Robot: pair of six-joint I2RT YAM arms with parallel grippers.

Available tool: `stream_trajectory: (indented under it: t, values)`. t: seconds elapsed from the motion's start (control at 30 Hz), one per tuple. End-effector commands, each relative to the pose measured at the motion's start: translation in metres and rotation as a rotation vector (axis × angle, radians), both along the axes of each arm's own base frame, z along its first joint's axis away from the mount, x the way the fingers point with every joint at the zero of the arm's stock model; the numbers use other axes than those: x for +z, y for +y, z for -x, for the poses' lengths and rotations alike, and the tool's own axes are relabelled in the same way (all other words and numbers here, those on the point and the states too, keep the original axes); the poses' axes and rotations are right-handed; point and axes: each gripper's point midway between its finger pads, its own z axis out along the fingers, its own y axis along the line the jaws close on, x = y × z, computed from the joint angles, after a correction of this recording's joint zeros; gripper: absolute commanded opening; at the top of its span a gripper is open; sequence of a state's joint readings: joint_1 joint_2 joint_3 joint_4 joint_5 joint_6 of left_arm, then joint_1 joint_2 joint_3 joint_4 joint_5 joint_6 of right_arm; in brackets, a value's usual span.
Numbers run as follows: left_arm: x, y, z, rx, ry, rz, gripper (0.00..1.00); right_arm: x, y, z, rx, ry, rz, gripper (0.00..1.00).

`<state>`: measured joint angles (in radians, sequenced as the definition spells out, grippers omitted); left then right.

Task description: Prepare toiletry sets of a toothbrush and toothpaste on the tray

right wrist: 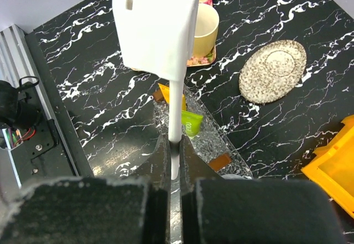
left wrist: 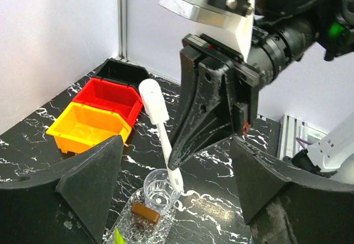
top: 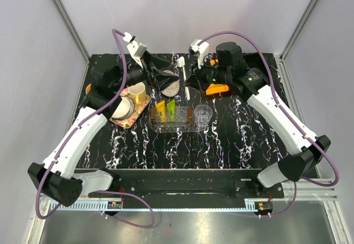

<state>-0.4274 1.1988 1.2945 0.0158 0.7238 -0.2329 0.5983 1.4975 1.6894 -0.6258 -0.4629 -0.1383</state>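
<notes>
The white toothbrush (right wrist: 176,97) stands upright above the table with my right gripper (right wrist: 175,164) shut on the lower part of its handle; its wide head (right wrist: 155,28) points at the right wrist camera. In the top view the toothbrush (top: 183,78) hangs behind the clear rectangular tray (top: 189,126). The orange-yellow toothpaste (top: 160,110) and the lime green toothpaste (top: 171,108) lie side by side on the tray. My left gripper (left wrist: 177,191) stands open with nothing between its fingers, facing the toothbrush (left wrist: 156,114) and the right gripper (left wrist: 180,155).
A clear glass (top: 203,114) stands on the tray's right end. A speckled round dish (top: 172,88) lies behind the tray. A colourful square tray (top: 128,121) with a yellow cup (top: 138,93) sits to the left. Yellow (left wrist: 88,128), red (left wrist: 110,97) and black (left wrist: 124,69) bins line the back.
</notes>
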Motion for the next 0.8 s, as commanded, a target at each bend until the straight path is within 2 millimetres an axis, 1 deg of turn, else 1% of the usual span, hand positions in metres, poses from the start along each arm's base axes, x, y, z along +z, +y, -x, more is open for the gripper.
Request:
stream_trajectory:
  t: [0.0, 0.1, 0.3, 0.33, 0.37, 0.53, 0.67, 0.77]
  values:
    - [0.022, 0.003, -0.014, 0.067, 0.002, 0.043, 0.82, 0.021, 0.001, -0.005, -0.035, -0.104, -0.013, 0.00]
    - [0.023, 0.002, -0.020, 0.081, 0.005, 0.041, 0.82, 0.023, 0.004, -0.006, -0.040, -0.114, -0.013, 0.00]
    - [0.020, -0.009, -0.029, 0.075, 0.042, 0.042, 0.81, 0.024, 0.007, -0.008, -0.058, -0.120, -0.004, 0.00]
    - [0.020, -0.012, -0.028, 0.068, 0.047, 0.044, 0.79, 0.024, 0.007, -0.009, -0.067, -0.123, -0.004, 0.00]
    - [0.017, -0.013, -0.032, 0.077, 0.059, 0.042, 0.78, 0.023, 0.007, -0.009, -0.068, -0.123, -0.002, 0.00]
    - [0.011, -0.021, -0.035, 0.077, 0.073, 0.037, 0.73, 0.021, 0.006, -0.011, -0.087, -0.129, 0.008, 0.00]
    - [0.008, -0.025, -0.039, 0.079, 0.079, 0.032, 0.64, 0.021, 0.008, -0.010, -0.084, -0.132, 0.006, 0.00]
    - [0.009, -0.029, -0.040, 0.073, 0.082, 0.031, 0.61, 0.019, 0.008, -0.010, -0.081, -0.128, 0.009, 0.00]
